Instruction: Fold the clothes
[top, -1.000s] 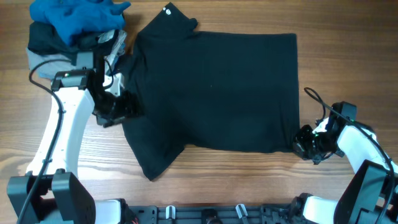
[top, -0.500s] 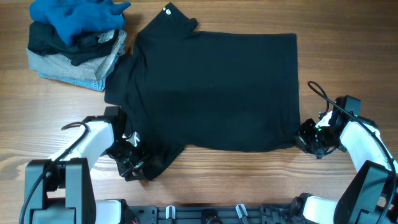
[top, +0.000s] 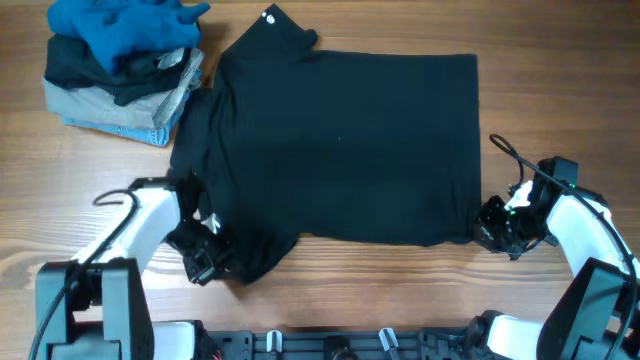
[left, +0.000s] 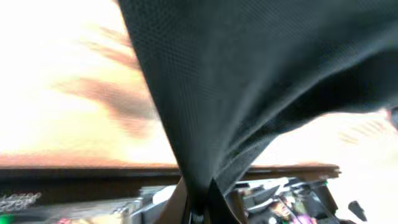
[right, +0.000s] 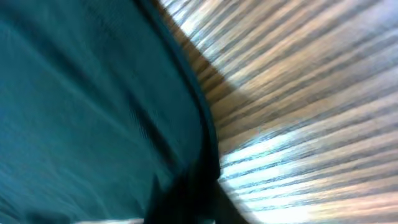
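Note:
A black shirt (top: 340, 140) lies spread flat across the middle of the table. My left gripper (top: 207, 262) sits at the shirt's near-left sleeve corner. In the left wrist view the black cloth (left: 249, 74) runs down between the fingers, and the gripper (left: 199, 208) is shut on it. My right gripper (top: 492, 226) is at the shirt's near-right corner. The right wrist view is blurred. There the shirt's hem (right: 81, 112) leads into the dark jaws (right: 193, 208), and whether they pinch it does not show.
A pile of folded clothes (top: 120, 65), blue on top of black and grey, sits at the far left corner, close to the shirt's far sleeve. Bare wooden table (top: 560, 100) lies to the right of the shirt. The table's front edge runs on the near side of both grippers.
My left arm has swung from the far sleeve beside the pile down to the near-left sleeve corner and shut on the cloth. The right gripper has barely shifted at its corner.

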